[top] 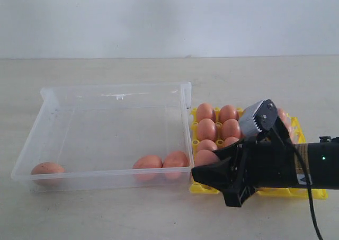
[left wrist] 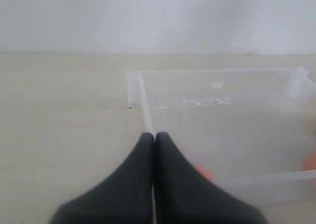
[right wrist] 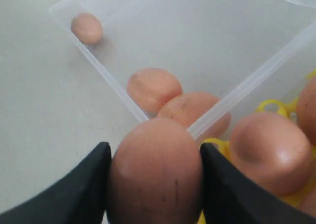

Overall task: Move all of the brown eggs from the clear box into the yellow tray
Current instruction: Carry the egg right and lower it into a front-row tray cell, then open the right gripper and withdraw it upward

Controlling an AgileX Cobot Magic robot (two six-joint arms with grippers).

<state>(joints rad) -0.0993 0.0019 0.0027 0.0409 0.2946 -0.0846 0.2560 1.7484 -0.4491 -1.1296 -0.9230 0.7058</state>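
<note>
**Right gripper on egg at tray corner; three eggs in box**

Nearest the lens in right wrist view: held egg [right wrist: 154, 184], filling the foreground, pinched on both flanks between the black fingers [right wrist: 81, 192] of right gripper [right wrist: 153, 150]. Jaws set wide, clamped on the shell, contact on both sides. Short dark streak on the shell.

Exterior view, lower right of centre: same egg sits just right of the clear box [top: 95, 172], at the front-left corner of yellow tray [top: 288, 193]. Seated in its cup or held just above it: cannot tell. Black arm [top: 318, 168] reaching in from right edge of frame, covering the tray's front rows.

Tray eggs [top: 206, 113]: six countable, two columns of three, upright in cups at the tray's back left. At least two more partly showing behind the gripper's metal block [top: 258, 118]. Full count hidden.

Box contents: three brown eggs [top: 176, 159], all against the near wall. Lone egg [top: 46, 169] at lower left corner; pair [top: 148, 162] touching each other at lower right corner, beside the wall facing the tray. Box and tray side by side on pale table [top: 159, 213]; touching or just apart, cannot tell.

Left gripper [left wrist: 154, 141], left wrist view: fingers pressed flat together, nothing between them. Hovers at the box's outer wall near one corner. Sliver of one egg visible just past the fingers, through the plastic.
</note>
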